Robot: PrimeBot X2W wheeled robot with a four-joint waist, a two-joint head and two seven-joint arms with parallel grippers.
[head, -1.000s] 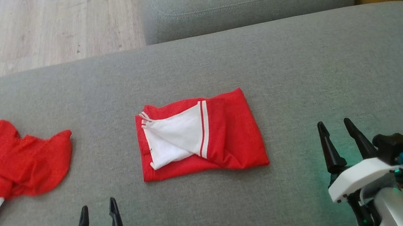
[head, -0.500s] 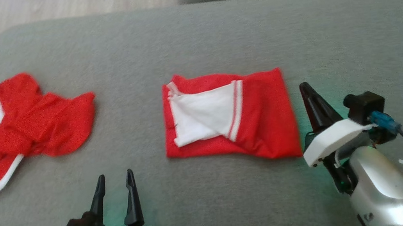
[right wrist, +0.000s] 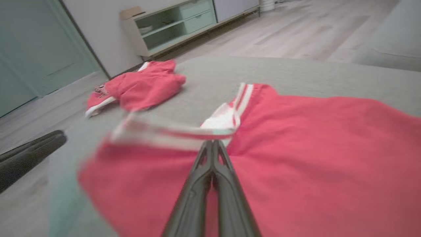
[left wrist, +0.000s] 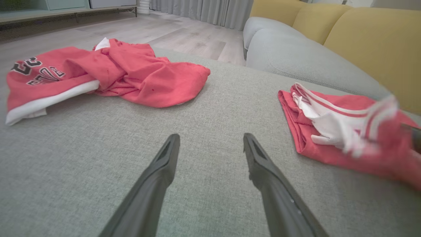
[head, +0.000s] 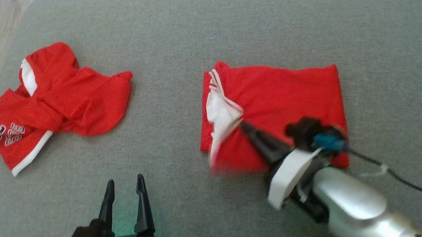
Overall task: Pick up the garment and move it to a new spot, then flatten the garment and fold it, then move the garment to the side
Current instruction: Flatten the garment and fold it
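Right gripper [head: 246, 125] was raised above the folded garment [head: 285, 91] in the middle of the sofa cushion [head: 181, 23], fingers pressed tight together and, by the look of it, pinching the white striped flap [head: 220, 113] at the garment's left end, which stood lifted and blurred. The garment's long side ran left to right across the cushion, so the right arm was plainly the nearer. The left gripper [head: 125, 181] hung spread open and empty, well apart to the left, the crumpled jersey [head: 68, 101] beyond it.

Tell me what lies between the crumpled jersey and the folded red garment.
Bare grey sofa cushion, nothing on it, separates the crumpled jersey from the folded red garment; the head view shows it.
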